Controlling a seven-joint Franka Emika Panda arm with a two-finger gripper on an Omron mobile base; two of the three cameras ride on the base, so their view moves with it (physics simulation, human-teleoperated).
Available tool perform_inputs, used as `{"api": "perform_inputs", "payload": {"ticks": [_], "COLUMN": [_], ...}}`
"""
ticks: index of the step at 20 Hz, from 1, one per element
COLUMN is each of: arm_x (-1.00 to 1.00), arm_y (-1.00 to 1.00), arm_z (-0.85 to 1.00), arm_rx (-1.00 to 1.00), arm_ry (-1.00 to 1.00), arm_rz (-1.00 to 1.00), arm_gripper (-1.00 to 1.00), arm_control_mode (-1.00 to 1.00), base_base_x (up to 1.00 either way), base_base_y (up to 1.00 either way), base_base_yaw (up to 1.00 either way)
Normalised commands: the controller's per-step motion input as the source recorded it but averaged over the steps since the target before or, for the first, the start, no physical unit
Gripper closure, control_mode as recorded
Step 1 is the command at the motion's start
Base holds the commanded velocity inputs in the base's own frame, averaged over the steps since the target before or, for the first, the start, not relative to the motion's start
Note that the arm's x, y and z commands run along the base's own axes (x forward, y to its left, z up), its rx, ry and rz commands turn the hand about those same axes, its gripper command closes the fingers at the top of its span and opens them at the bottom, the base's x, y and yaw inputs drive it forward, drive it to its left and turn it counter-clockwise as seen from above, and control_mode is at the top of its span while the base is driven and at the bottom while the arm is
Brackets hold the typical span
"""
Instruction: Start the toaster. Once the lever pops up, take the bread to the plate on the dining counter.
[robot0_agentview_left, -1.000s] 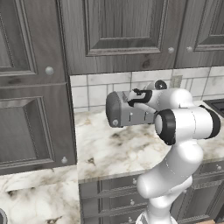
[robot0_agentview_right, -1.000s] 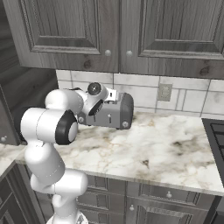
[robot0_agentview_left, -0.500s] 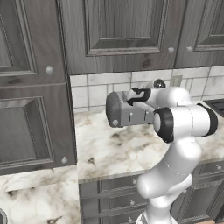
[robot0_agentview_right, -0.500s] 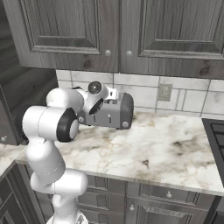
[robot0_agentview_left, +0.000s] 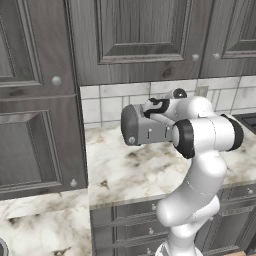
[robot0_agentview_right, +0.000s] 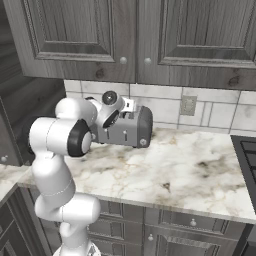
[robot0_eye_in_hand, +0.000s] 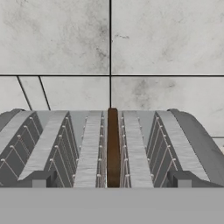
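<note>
- The toaster (robot0_agentview_left: 145, 131) sits on the marble surface (robot0_agentview_right: 200, 170), close to the tiled wall (robot0_eye_in_hand: 109, 39). Its slots run out from the wall, and its end with the small round knob (robot0_agentview_right: 143, 142) faces sideways.
- In the hand view, the bread (robot0_eye_in_hand: 113, 146) stands on its edge in a slot of the toaster. It looks like a thin brown strip that points away toward the wall.
- The white arm bends at its dark elbow and reaches over the top of the toaster, with the hand tipped down at the slots.
- The pincer (robot0_eye_in_hand: 109, 183) is wide open and holds nothing. Its two dark fingertips (robot0_eye_in_hand: 40, 179) sit on either side of the bread, just above the toaster, not touching the bread.
</note>
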Motion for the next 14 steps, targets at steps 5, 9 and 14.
{"api": "perform_inputs", "payload": {"ticks": [5, 9, 14], "arm_x": [0.13, 0.09, 0.05], "arm_y": [0.0, 0.0, 0.0], "arm_z": [0.0, 0.0, 0.0], "arm_rx": [0.01, 0.02, 0.01], "arm_ry": [0.05, 0.09, 0.09], "arm_rz": [0.0, 0.0, 0.0], "arm_gripper": [-1.0, -1.0, -1.0], "arm_control_mode": [-1.0, -1.0, -1.0], "base_base_x": [0.0, 0.0, 0.0], "base_base_y": [0.0, 0.0, 0.0], "base_base_yaw": [0.0, 0.0, 0.0]}}
